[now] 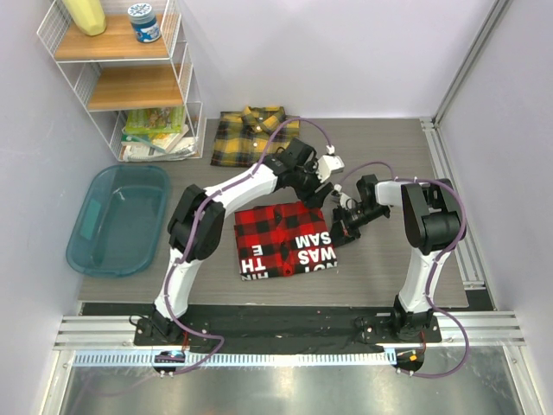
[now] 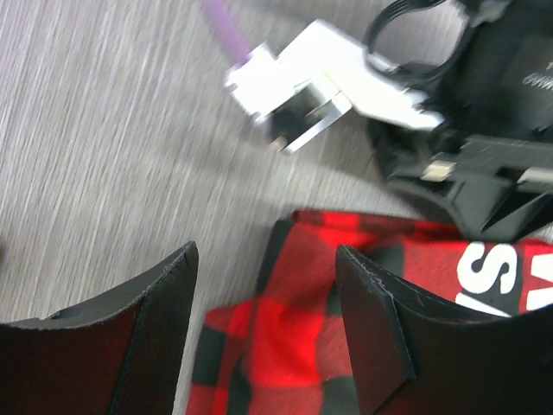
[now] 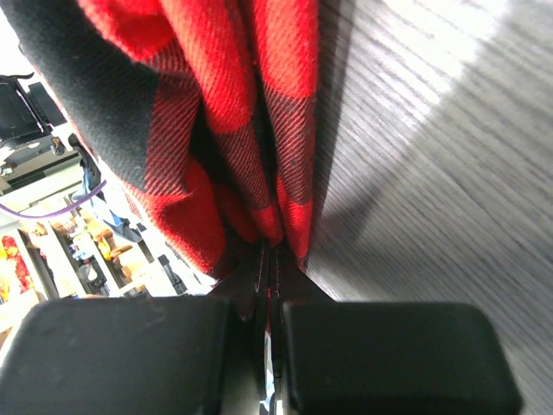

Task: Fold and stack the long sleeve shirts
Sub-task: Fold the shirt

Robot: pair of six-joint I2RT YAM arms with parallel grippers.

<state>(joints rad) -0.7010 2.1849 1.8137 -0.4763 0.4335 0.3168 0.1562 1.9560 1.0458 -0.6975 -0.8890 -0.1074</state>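
Right gripper point(image 3: 270, 259) clamps an edge of the red-and-black shirt point(image 1: 276, 246), likely steadying its fold — left gripper point(image 2: 266, 255) hovers above it, jaws apart and empty.

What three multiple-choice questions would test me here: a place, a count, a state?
1. The yellow shirt lies: A) beside the wire shelf B) on the red shirt C) on the floor
2. Shirts in view: A) one B) two C) three
3. The jaws of the right arm are: A) wide open B) shut on nothing C) shut on the red shirt
A: it sits by the shelf. B: one yellow, one red. C: red cloth is pinched between them.
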